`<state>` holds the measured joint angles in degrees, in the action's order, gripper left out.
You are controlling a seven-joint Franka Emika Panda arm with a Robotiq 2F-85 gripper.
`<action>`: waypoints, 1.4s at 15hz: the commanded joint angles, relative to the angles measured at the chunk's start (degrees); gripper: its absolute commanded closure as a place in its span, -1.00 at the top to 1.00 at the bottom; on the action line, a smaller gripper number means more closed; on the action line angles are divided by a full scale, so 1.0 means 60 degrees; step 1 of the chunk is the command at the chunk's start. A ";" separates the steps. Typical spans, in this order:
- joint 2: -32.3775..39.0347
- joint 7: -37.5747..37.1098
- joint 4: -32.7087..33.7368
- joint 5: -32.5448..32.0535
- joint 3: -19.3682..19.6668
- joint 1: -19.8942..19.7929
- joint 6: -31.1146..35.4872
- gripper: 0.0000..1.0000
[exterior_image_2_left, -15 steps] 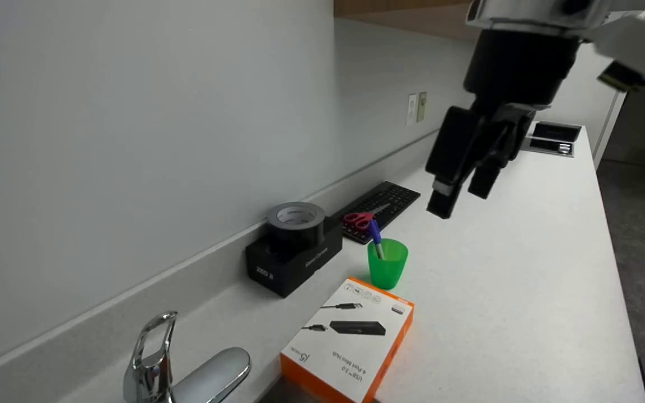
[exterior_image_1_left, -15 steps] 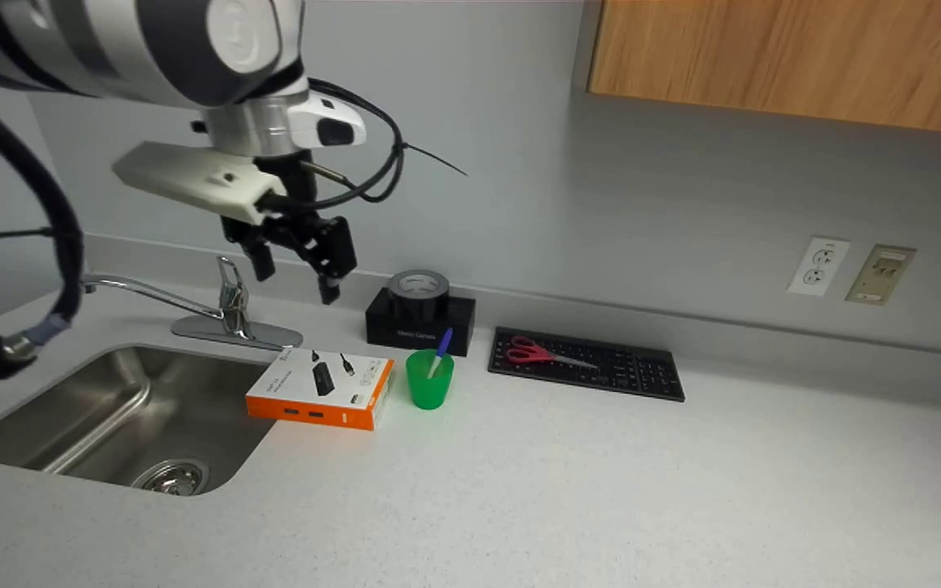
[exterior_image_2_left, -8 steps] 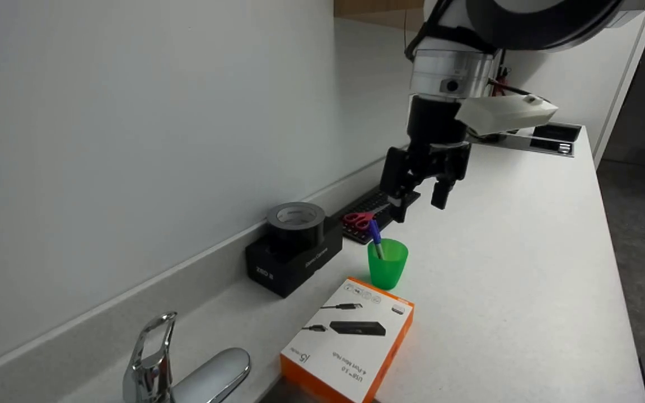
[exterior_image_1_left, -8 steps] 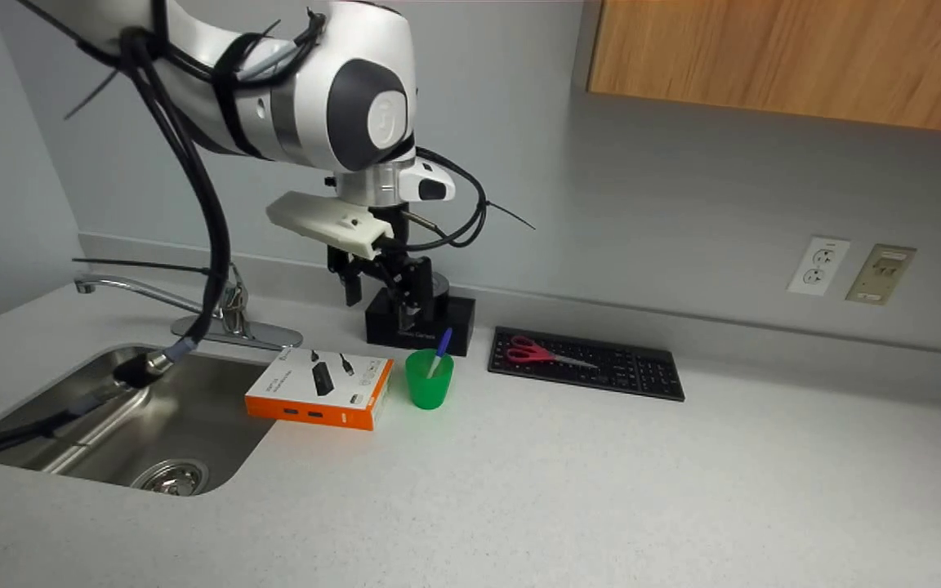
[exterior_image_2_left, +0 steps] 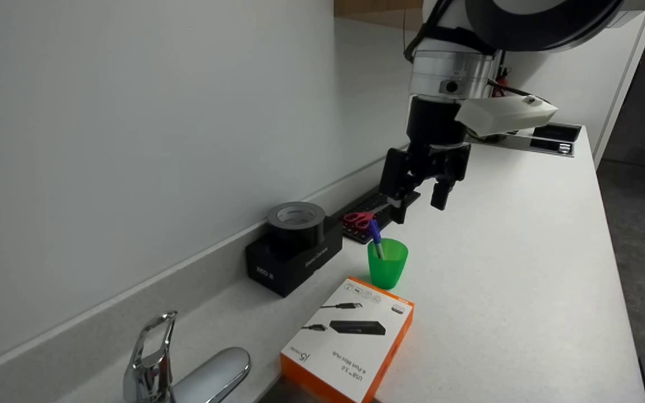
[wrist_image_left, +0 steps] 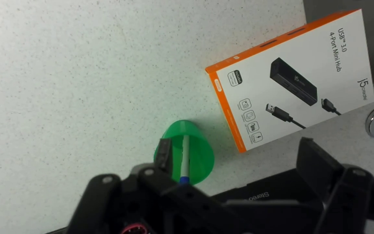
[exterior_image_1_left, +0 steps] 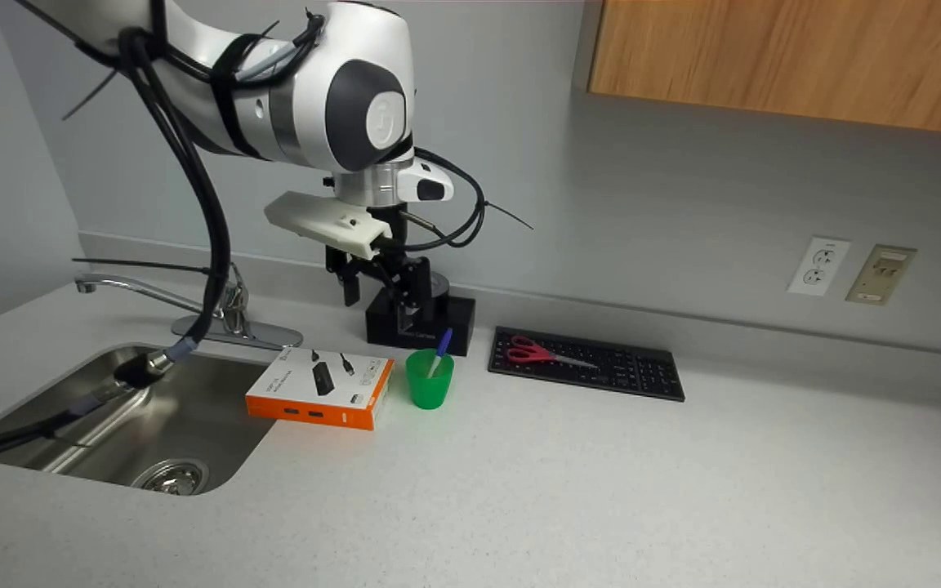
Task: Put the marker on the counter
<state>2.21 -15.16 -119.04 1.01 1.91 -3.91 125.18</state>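
A marker with a blue cap (exterior_image_1_left: 444,340) and whitish body leans cap-up in a green cup (exterior_image_1_left: 427,389). In an exterior view the marker (exterior_image_2_left: 375,232) tilts toward the wall side of the cup (exterior_image_2_left: 387,273). The cup stands on the light speckled counter (exterior_image_1_left: 601,490). My gripper (exterior_image_2_left: 419,205) is open and empty, above the counter near the cup. In the wrist view the marker (wrist_image_left: 185,159) lies close to one finger of my gripper (wrist_image_left: 235,143), which covers part of the cup's rim. The cap is partly hidden there.
An orange-white box (exterior_image_1_left: 319,388) lies beside the cup at the sink's edge (exterior_image_1_left: 225,482). A black box (exterior_image_2_left: 294,263) with a tape roll (exterior_image_2_left: 295,221) stands against the wall. Red scissors (exterior_image_1_left: 529,352) lie on a black keyboard (exterior_image_1_left: 634,371). A faucet (exterior_image_1_left: 234,306) stands behind the sink.
The arm has moved over and down toward the cup since one second ago, and has been almost still for the last half second. The gripper has stayed open. Marker and cup have not moved.
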 commanded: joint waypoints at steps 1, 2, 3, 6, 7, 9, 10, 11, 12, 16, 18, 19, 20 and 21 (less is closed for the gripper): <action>0.0420 0.0006 0.0303 0.0007 0.0103 0.0051 0.0017 1.00; 0.0599 -0.0092 0.0390 -0.0043 0.0135 0.0037 0.0107 1.00; 0.0826 -0.0150 0.0517 -0.0086 0.0179 0.0017 0.0136 1.00; 0.1503 -0.0527 0.0875 -0.0285 0.0390 -0.0002 0.0577 1.00; 0.1739 -0.0573 0.1054 -0.0297 0.0472 -0.0008 0.0631 1.00; 0.2137 -0.0864 0.1335 -0.0413 0.0655 0.0027 0.0850 1.00; 0.2349 -0.0949 0.1523 -0.0411 0.0734 0.0033 0.0879 1.00; 0.2544 -0.1109 0.1705 -0.0456 0.0817 0.0054 0.0920 1.00; 0.2753 -0.1201 0.1921 -0.0426 0.0874 0.0057 0.0918 1.00; 0.3433 -0.1763 0.2640 -0.0423 0.1095 0.0136 0.1069 1.00; 0.3762 -0.1982 0.3002 -0.0341 0.1143 0.0150 0.1081 1.00; 0.3880 -0.2103 0.3153 -0.0353 0.1176 0.0176 0.1051 1.00; 0.3994 -0.2206 0.3275 -0.0379 0.1205 0.0209 0.1030 1.00; 0.4086 -0.2291 0.3378 -0.0399 0.1229 0.0245 0.1012 1.00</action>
<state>23.65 -25.87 -102.69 -0.56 8.06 -3.76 131.20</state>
